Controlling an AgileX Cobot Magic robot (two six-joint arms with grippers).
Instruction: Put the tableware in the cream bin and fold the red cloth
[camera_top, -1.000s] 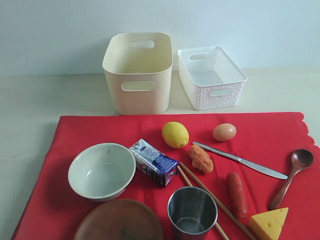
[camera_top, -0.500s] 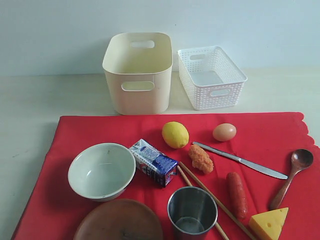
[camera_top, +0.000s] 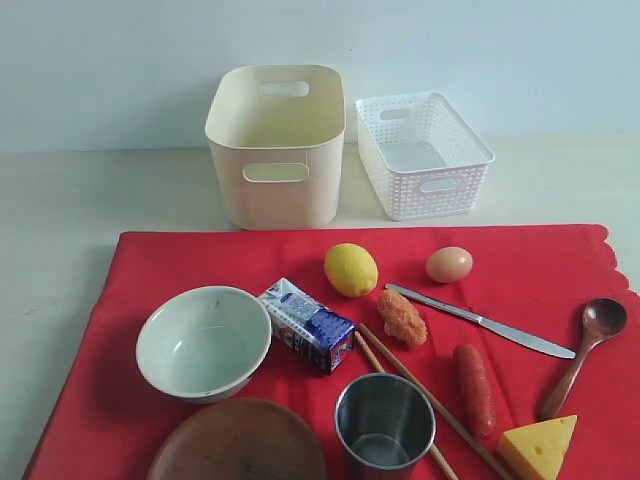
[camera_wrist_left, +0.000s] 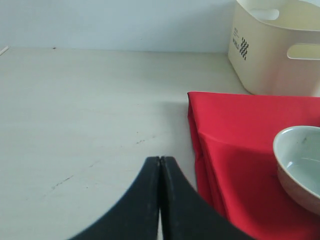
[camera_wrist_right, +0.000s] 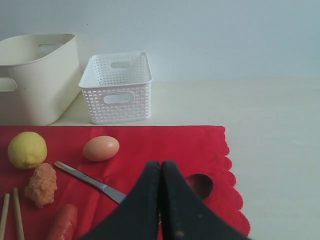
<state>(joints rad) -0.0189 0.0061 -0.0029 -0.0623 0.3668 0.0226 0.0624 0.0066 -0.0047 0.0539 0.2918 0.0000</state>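
We held the left gripper (camera_wrist_left: 160, 161) pinched shut, empty, over bare table; the bowl (camera_wrist_left: 300, 165) sat nearest it on the red cloth (camera_wrist_left: 235, 125). The right gripper (camera_wrist_right: 160, 164), likewise shut, had the spoon (camera_wrist_right: 201, 184) just past its tips, handle pointing back. The cream bin (camera_top: 275, 200) stood well beyond both.

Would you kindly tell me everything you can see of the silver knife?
The silver knife looks like plain polished metal, one piece: a slim handle widening into a rounded blade. It lies flat and diagonal on the red cloth, between the egg and the sausage, handle end close beside the fried nugget, blade toward the wooden spoon. Only the cloth clearly touches it.
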